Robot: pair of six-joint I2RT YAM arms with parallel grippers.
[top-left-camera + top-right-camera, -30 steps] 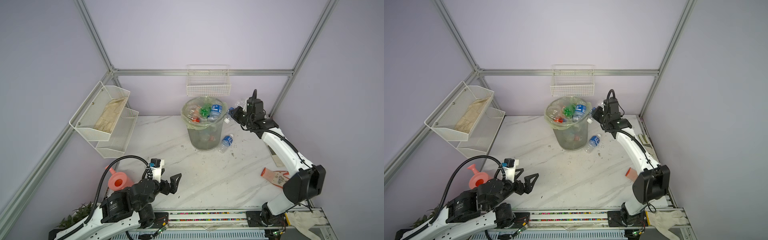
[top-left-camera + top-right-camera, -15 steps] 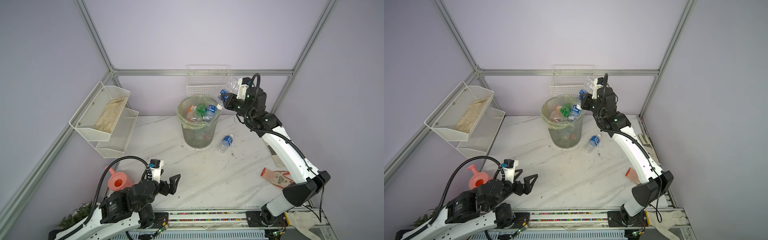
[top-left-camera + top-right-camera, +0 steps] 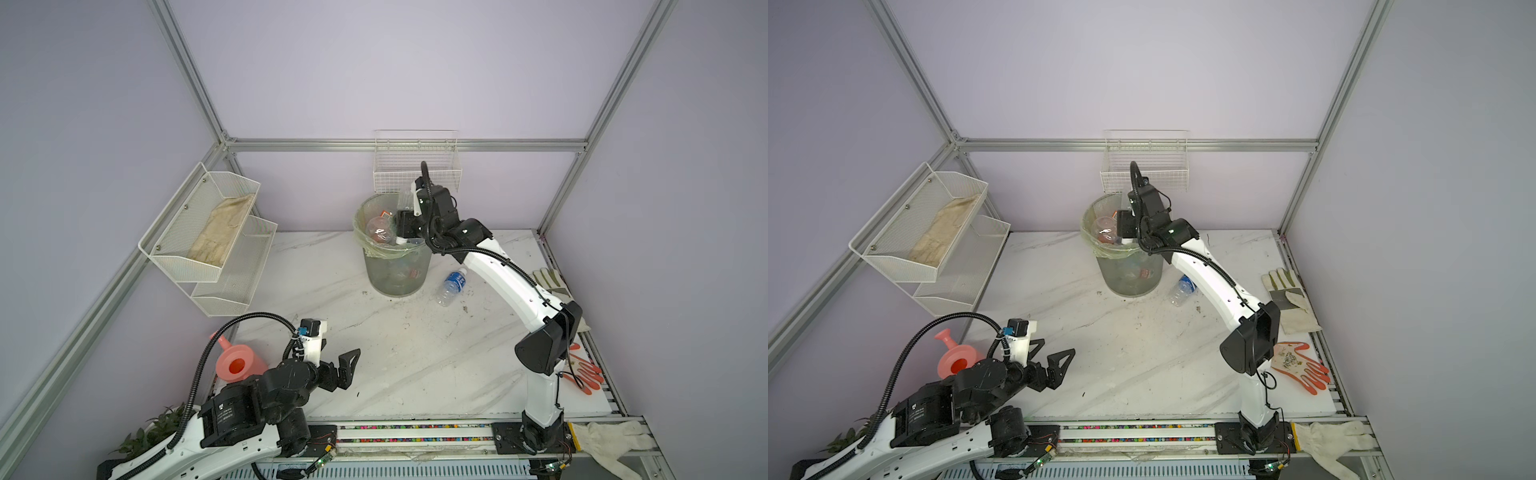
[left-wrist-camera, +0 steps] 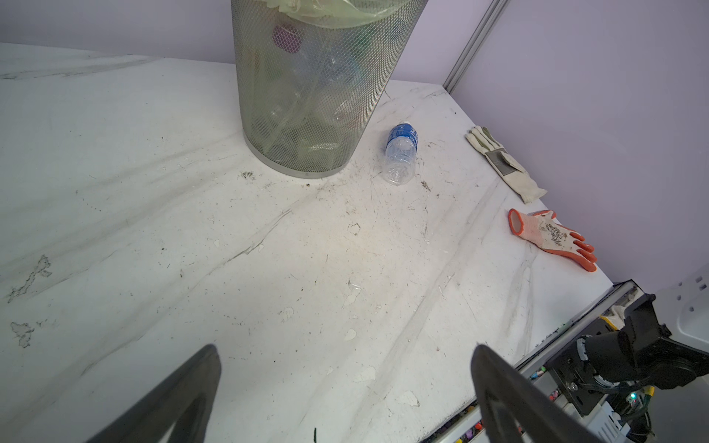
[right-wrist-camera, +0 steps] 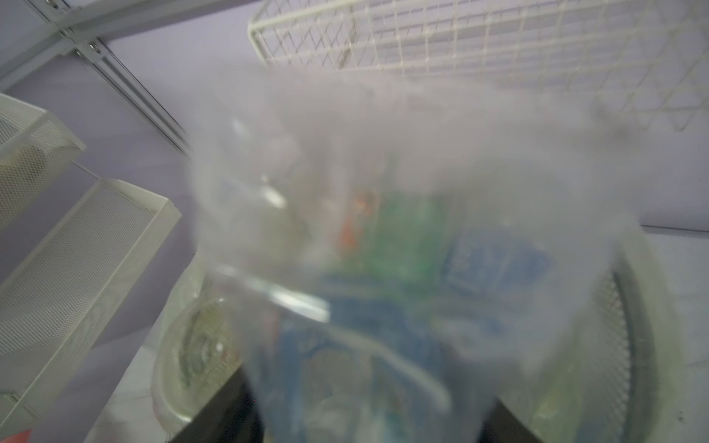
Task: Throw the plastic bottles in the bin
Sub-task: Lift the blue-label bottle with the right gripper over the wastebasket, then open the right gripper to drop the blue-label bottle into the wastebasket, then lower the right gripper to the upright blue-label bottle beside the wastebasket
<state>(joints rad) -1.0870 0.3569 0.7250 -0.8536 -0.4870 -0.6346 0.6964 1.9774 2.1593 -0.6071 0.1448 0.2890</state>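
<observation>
Your right pincer (image 5: pixel 362 422) over bin (image 3: pixel 395 274), spread wide; blurry bottle (image 5: pixel 345 249) between, looks loose. Other bottle (image 3: pixel 452 286) on desk (image 3: pixel 415 365) beside bin, cap toward back: right arm (image 3: pixel 498 278) nearer. Left pincer (image 4: pixel 345 347) wide, empty.

R gripper (image 3: pixel 402 230) hung over the mouth of the bin (image 3: pixel 395 274), w/ bottles (image 3: pixel 379 227) piled inside against the green liner. One blue-label bottle (image 3: pixel 452 286) lay on the table (image 3: pixel 415 365) just beside the bin, on its R side. L gripper (image 3: pixel 340 368) sat low at the front, jaws apart, holding nothing. The pink watering can (image 3: pixel 237 365) stood near it. A pale glove (image 3: pixel 549 279) lay at the table's R edge.
</observation>
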